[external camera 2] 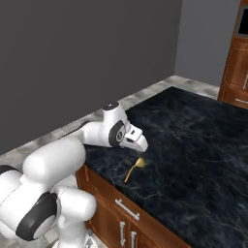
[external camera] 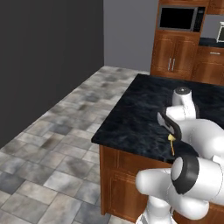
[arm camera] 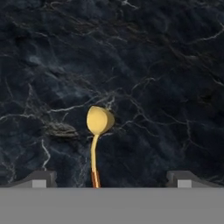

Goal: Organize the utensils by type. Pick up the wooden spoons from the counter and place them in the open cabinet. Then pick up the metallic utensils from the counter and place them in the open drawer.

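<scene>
A wooden spoon [arm camera: 99, 131] is seen lying flat on the dark marble counter [external camera 2: 193, 145] close to its front edge, its bowl pointed away from the robot. The gripper [arm camera: 111, 179] is held well above it, fingers spread fully apart and nothing clasped between them. The spoon's handle end is probably reddish, though it is cut off in the hand view.

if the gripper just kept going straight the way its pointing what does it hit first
Most likely the wooden spoon, which lies on the black counter below the open fingertips of the gripper. Its handle is off-centre, so the fingers may reach the counter first.
</scene>
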Robot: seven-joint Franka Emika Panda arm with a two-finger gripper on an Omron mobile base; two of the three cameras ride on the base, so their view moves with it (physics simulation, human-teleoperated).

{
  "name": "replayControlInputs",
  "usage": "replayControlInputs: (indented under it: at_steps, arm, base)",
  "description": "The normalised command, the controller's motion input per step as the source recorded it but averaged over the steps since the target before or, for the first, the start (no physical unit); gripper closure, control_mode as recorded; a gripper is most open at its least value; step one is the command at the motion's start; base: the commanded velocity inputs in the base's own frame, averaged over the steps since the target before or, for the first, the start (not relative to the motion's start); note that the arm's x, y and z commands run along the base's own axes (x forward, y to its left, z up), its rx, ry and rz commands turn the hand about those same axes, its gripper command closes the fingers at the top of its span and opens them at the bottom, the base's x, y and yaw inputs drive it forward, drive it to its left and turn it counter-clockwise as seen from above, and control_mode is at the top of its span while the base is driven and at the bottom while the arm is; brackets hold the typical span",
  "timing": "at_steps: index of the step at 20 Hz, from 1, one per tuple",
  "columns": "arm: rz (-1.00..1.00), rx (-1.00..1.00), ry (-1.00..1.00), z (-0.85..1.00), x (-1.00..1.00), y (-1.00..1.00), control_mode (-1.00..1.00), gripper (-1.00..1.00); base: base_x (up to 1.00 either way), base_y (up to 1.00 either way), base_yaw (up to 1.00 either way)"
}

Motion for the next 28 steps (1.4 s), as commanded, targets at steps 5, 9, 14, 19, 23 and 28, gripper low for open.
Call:
replayControlInputs:
  at_steps: [5, 9, 14, 19, 23, 28]
  arm:
    - [0.00, 0.16, -0.01, -0.18, 0.13, -0.13, -1.00, -1.00]
    - [0.00, 0.09, -0.01, -0.27, 0.15, 0.00, -1.00, -1.00]
    - [0.00, 0.07, 0.00, -0.31, 0.00, 0.00, -1.00, -1.00]
    - [0.00, 0.00, 0.02, -0.36, 0.05, 0.00, -1.00, -1.00]
    - [0.00, 0.00, 0.00, -0.40, 0.00, 0.06, -1.00, -1.00]
    - [0.00, 0.02, 0.01, -0.36, 0.09, 0.15, -1.00, -1.00]
  base:
    - [0.00, 0.00, 0.00]
    - [0.00, 0.00, 0.00]
    - [0.00, 0.00, 0.00]
    - [0.00, 0.00, 0.00]
    - [0.00, 0.00, 0.00]
    - [0.00, 0.00, 0.00]
